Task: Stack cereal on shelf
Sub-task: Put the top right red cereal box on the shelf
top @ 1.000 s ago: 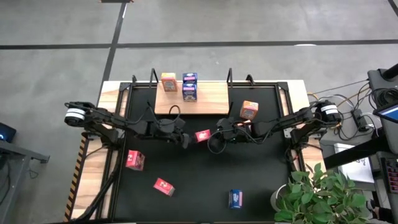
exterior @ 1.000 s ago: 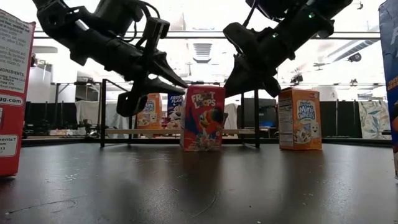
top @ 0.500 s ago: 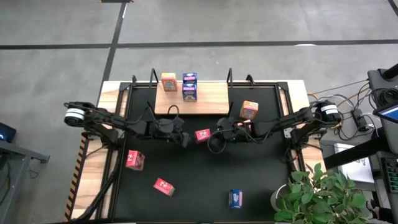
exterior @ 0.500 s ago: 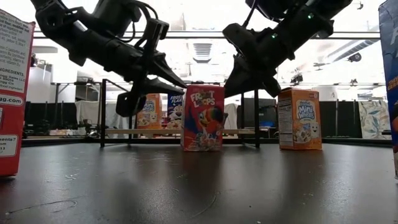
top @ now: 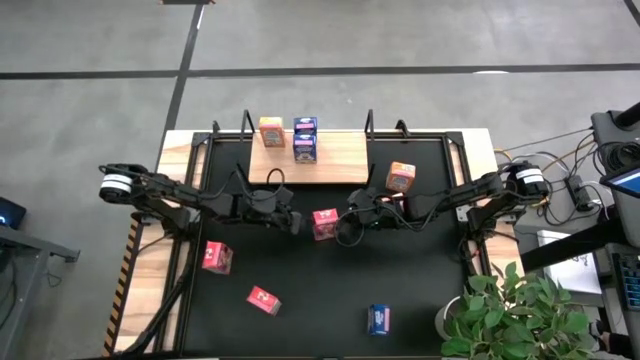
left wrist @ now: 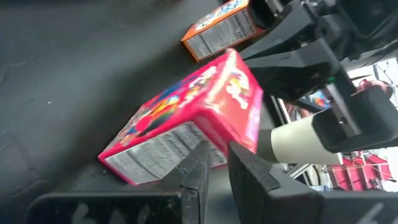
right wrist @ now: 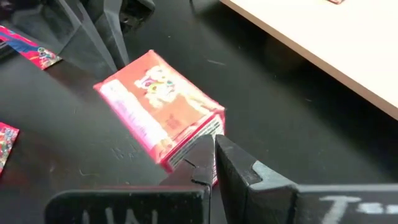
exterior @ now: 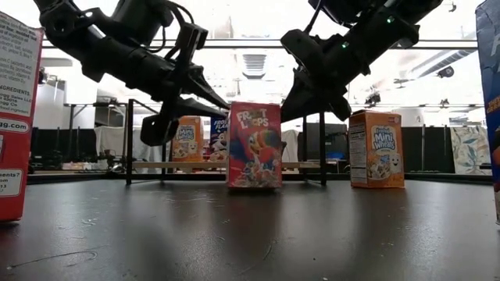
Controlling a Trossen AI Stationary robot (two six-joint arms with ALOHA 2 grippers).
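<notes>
Both grippers sat at mid-frame in the high view, flanking the red Froot Loops box (top: 325,223). I saw it standing upright on the black mat (top: 300,320), just below the shelf (top: 345,160). The left gripper (top: 293,222) came in from the left with its fingers nearly together, the right gripper (top: 343,228) from the right, likewise pinched almost shut. Neither clamped the box. An orange box (top: 271,131) and two blue boxes (top: 305,139) stood on the shelf, upper centre. The Mini Wheats box (top: 400,177) stood right of the shelf.
</notes>
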